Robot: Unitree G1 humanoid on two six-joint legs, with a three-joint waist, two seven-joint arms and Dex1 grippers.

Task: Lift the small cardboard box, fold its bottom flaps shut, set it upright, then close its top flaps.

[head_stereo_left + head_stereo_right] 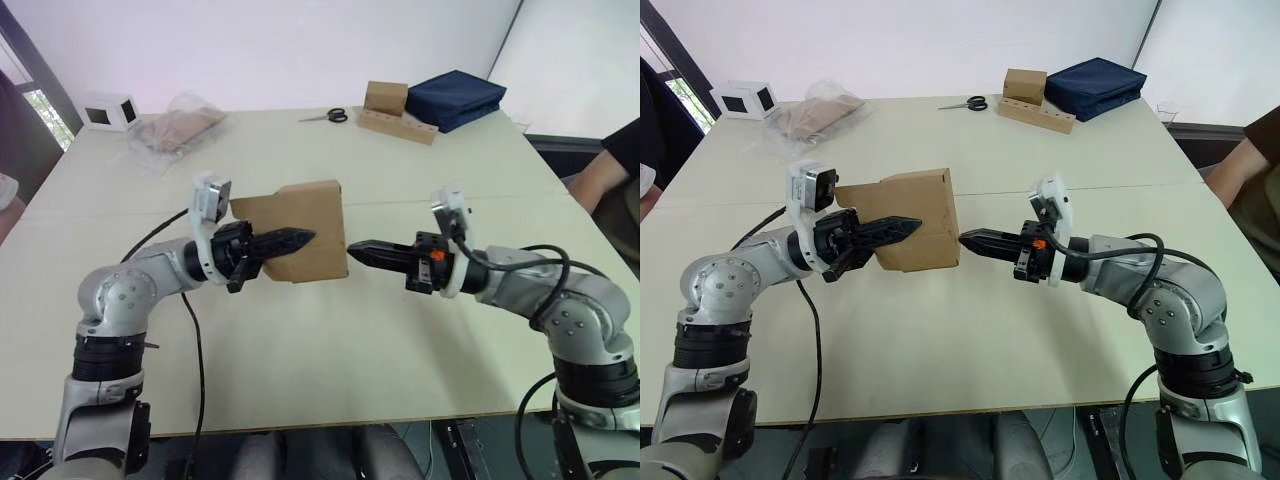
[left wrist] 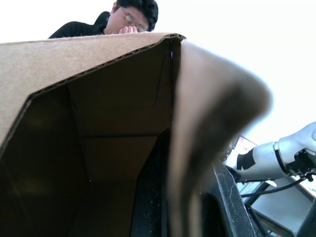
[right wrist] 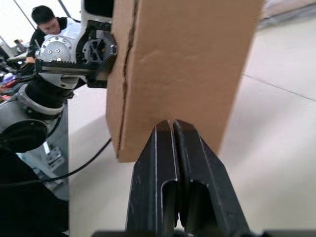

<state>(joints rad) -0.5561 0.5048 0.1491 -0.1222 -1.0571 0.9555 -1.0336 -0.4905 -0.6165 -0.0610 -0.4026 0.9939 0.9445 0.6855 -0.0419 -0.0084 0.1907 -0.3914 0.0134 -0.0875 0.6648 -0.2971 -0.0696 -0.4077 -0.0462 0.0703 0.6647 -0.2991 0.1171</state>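
Note:
The small cardboard box (image 1: 310, 215) is plain brown and is held over the middle of the table (image 1: 300, 350), its open end turned toward my left arm. My left gripper (image 1: 305, 238) is shut on the box's near wall, with one finger inside and one outside. The left wrist view looks into the box's hollow inside (image 2: 113, 123). My right gripper (image 1: 352, 247) is shut, and its tips (image 3: 173, 124) press against the box's right face (image 3: 187, 64) near its lower edge.
At the table's far side lie scissors (image 1: 325, 116), a brown box with a tan strip (image 1: 395, 112) and a navy bag (image 1: 455, 98). A white box (image 1: 108, 110) and a plastic bag (image 1: 178, 125) sit far left. A person (image 1: 610, 165) sits at the right edge.

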